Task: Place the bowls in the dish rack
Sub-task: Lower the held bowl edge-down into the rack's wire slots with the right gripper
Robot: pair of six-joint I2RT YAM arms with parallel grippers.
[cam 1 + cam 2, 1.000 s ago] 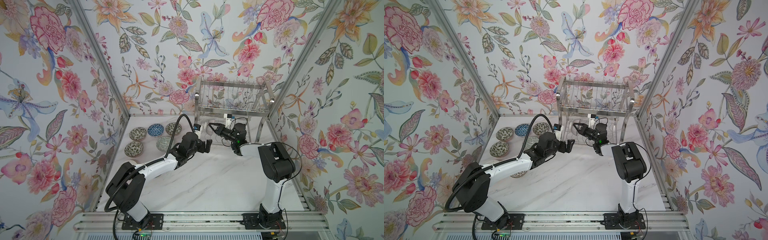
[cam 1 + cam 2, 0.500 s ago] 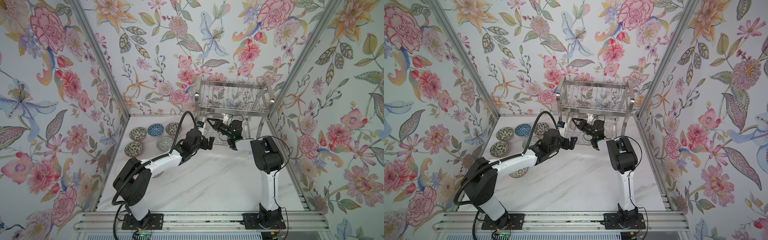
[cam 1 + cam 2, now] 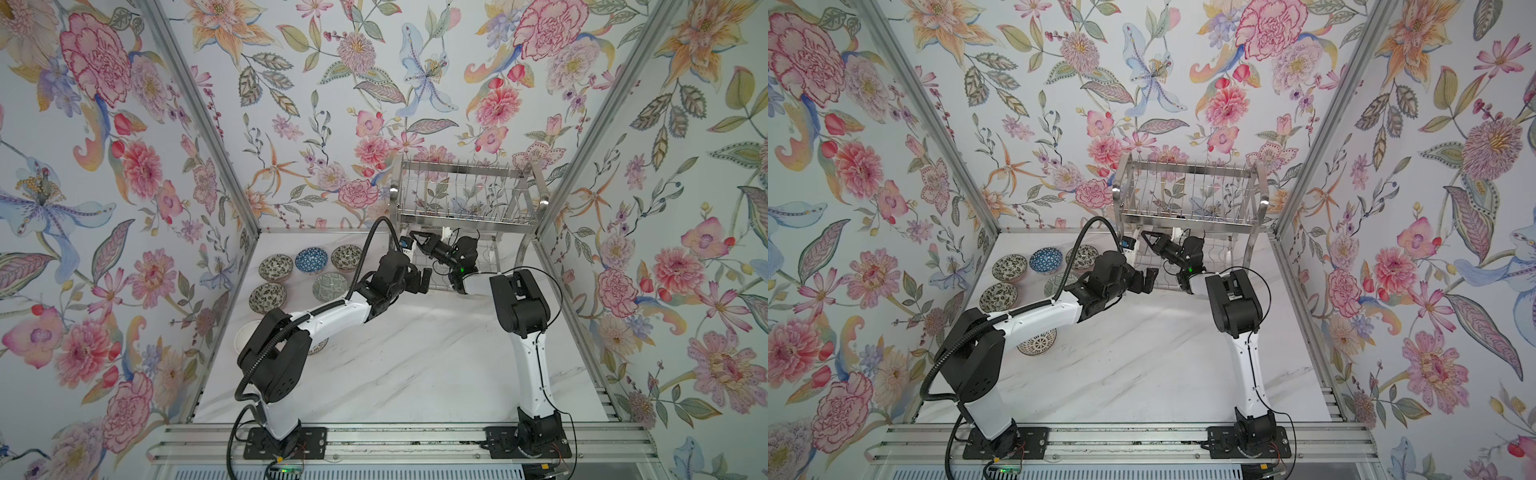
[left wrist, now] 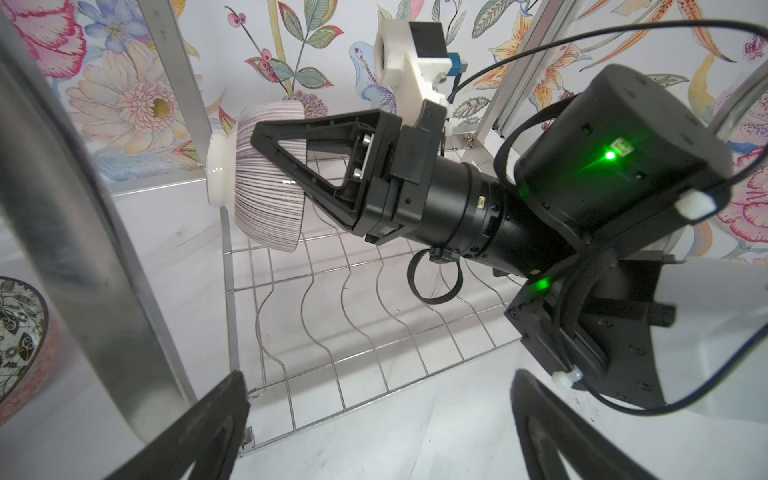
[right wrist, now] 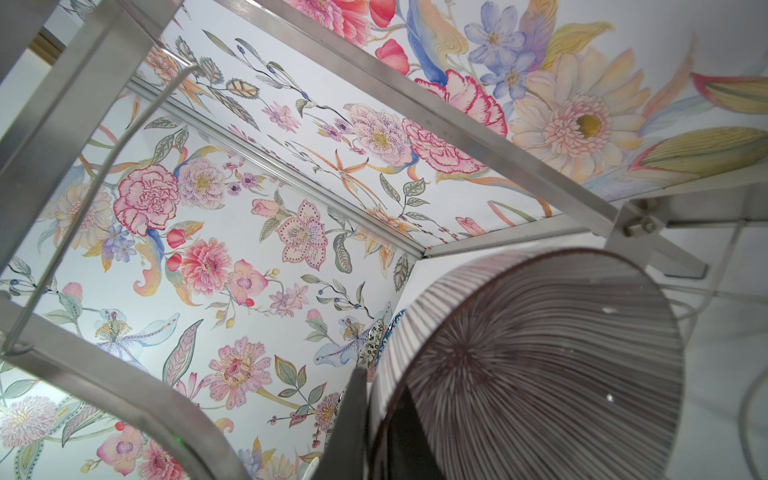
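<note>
My right gripper (image 4: pixel 266 137) is shut on the rim of a white bowl with thin dark stripes (image 4: pixel 266 199), held on edge just above the wavy wire shelf (image 4: pixel 353 299) of the dish rack's lower tier. The right wrist view shows the bowl's striped inside (image 5: pixel 540 365), with the right gripper (image 5: pixel 374 415) pinching the rim. In both top views the right gripper (image 3: pixel 417 241) (image 3: pixel 1148 239) reaches under the dish rack (image 3: pixel 465 195) (image 3: pixel 1187 191). My left gripper (image 3: pixel 426 280) (image 3: pixel 1150 278) (image 4: pixel 380 386) is open and empty at the shelf's front edge.
Several patterned bowls (image 3: pixel 275 267) (image 3: pixel 311 260) (image 3: pixel 346 257) sit at the table's back left, with two more (image 3: pixel 267 296) (image 3: pixel 329 286) in front. Another bowl (image 3: pixel 1037 343) lies under the left arm. A flat steel rack leg (image 4: pixel 83 249) stands close by the left gripper.
The right gripper has carried the striped bowl back and left, deeper under the rack's upper tier. The left gripper has moved slightly toward the rack, still open.
</note>
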